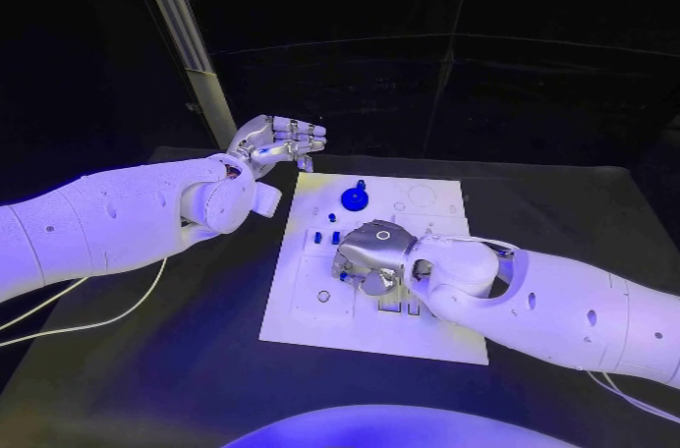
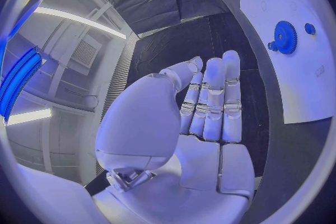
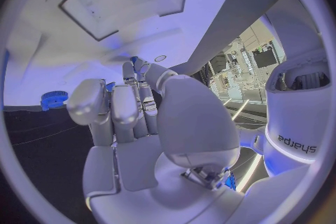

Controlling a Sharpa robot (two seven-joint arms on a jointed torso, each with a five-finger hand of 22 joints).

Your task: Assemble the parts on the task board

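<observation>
The right robot hand (image 1: pixel 371 256) is lowered over the middle of the task board (image 1: pixel 319 320), palm down, with its fingers curled toward the plate. In the right wrist view a small blue part (image 3: pixel 134 60) is seen right at its fingertips (image 3: pixel 143 68), but whether that part is pinched or merely touched cannot be told. The left robot hand (image 1: pixel 278 140) is held off the board, at about eleven o'clock from it, raised above the table (image 1: pixel 567 212); its fingers (image 2: pixel 213 102) are extended side by side and nothing is held in it.

On the board, a blue gear (image 1: pixel 355 197) is seated toward twelve o'clock, with a small blue peg (image 1: pixel 332 217) just beside it at about seven o'clock. Two short blue pieces (image 1: pixel 326 238) are set close by the right hand, at its ten o'clock. Dark slots (image 1: pixel 400 308) are cut into the board at the hand's six o'clock.

The step in hand is judged to be the picking or seating of a small part at the board's centre. For the next move, the right hand must be opened and drawn back, and the small part must be left where it is on the board.
</observation>
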